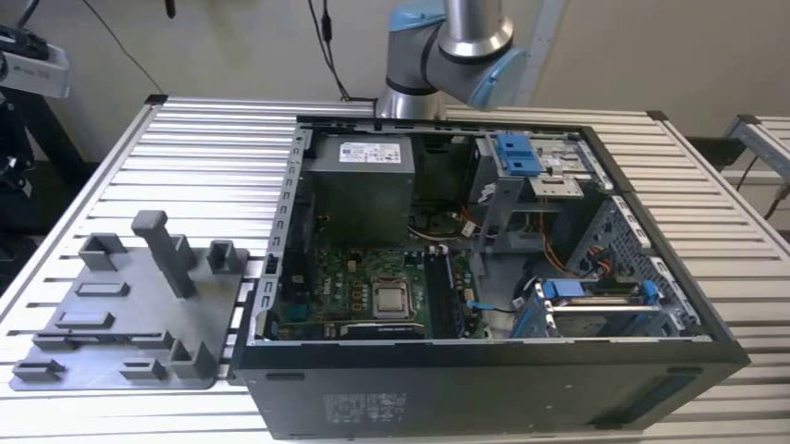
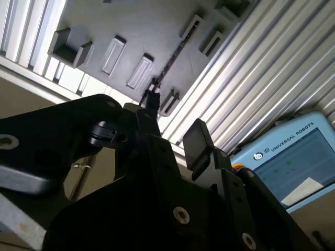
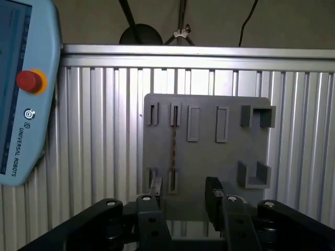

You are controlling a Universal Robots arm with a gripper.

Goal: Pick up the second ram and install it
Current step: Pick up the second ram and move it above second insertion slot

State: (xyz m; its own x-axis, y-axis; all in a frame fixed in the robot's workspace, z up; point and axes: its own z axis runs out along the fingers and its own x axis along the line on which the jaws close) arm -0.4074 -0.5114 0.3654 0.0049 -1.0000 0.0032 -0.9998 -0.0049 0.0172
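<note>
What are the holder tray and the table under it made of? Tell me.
Holder tray: probably plastic, with a matte, uniform grey surface and moulded slots and posts. Table: likely aluminium, with bright ribbed slats that have a dull metallic sheen.

In the exterior view the computer case [image 1: 494, 388] lies on the desk [image 1: 185, 139] with the holder tray [image 1: 136, 305] at its nine o'clock, on the exterior view's left, and the robot arm [image 1: 450, 42] at its twelve o'clock. Inside it the power supply [image 1: 358, 180] sits at twelve o'clock of the motherboard [image 1: 358, 277]. In the first wrist view the second ram [image 3: 174, 146] stands on edge in the tray's slots.
</note>
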